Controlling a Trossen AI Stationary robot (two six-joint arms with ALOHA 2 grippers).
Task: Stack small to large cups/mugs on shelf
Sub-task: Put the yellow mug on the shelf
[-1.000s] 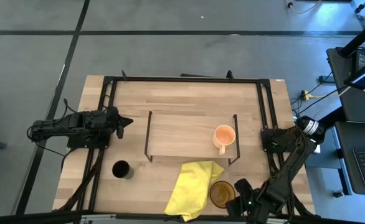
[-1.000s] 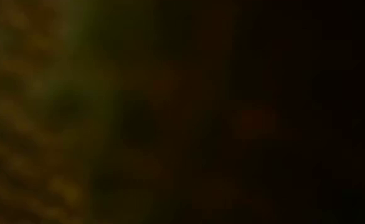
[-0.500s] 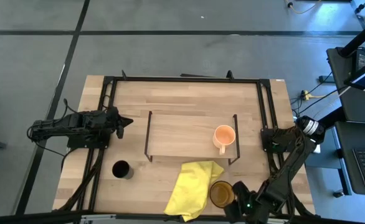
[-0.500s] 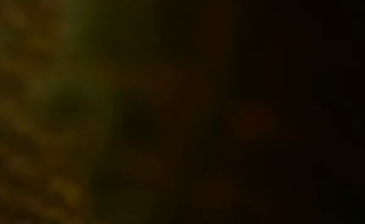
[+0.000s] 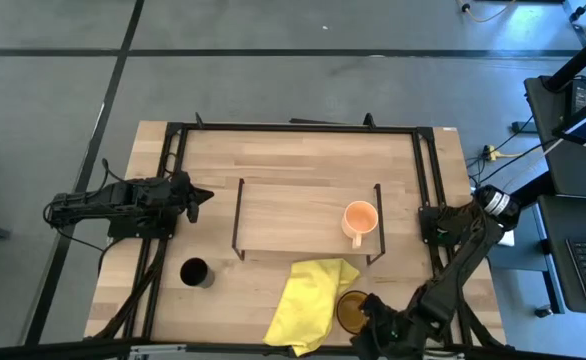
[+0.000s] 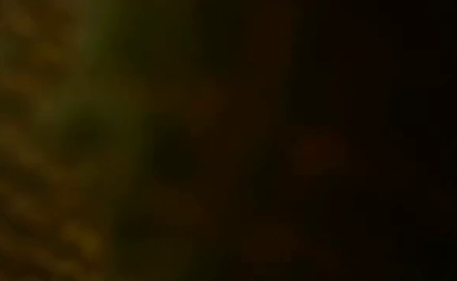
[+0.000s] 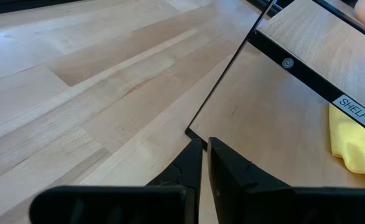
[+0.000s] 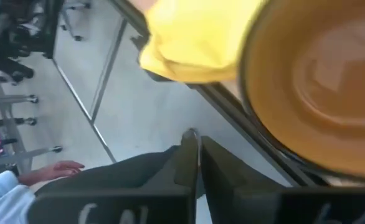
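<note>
The peach-orange mug (image 5: 360, 219) stands upright on the right end of the low wooden shelf (image 5: 293, 215). The amber mug (image 5: 350, 310) stands on the tabletop near the near edge, beside the yellow cloth (image 5: 311, 300); it fills the right part of the right wrist view (image 8: 319, 87). The small black cup (image 5: 194, 272) stands on the tabletop, near left. My right gripper (image 8: 198, 142) is shut, well above the table's near edge just right of the amber mug; I cannot tell whether it touches the mug. My left gripper (image 7: 205, 147) is shut and empty, left of the shelf's left end frame.
A black metal frame (image 5: 293, 128) runs around the tabletop. The yellow cloth lies crumpled against the shelf's near right corner. A person's hand (image 8: 52, 169) shows beyond the table's near edge. The low view is dark and shows nothing.
My right gripper has gone along the near edge toward the table's left, closing in on the amber mug. The mugs, cup and cloth stay where they were.
</note>
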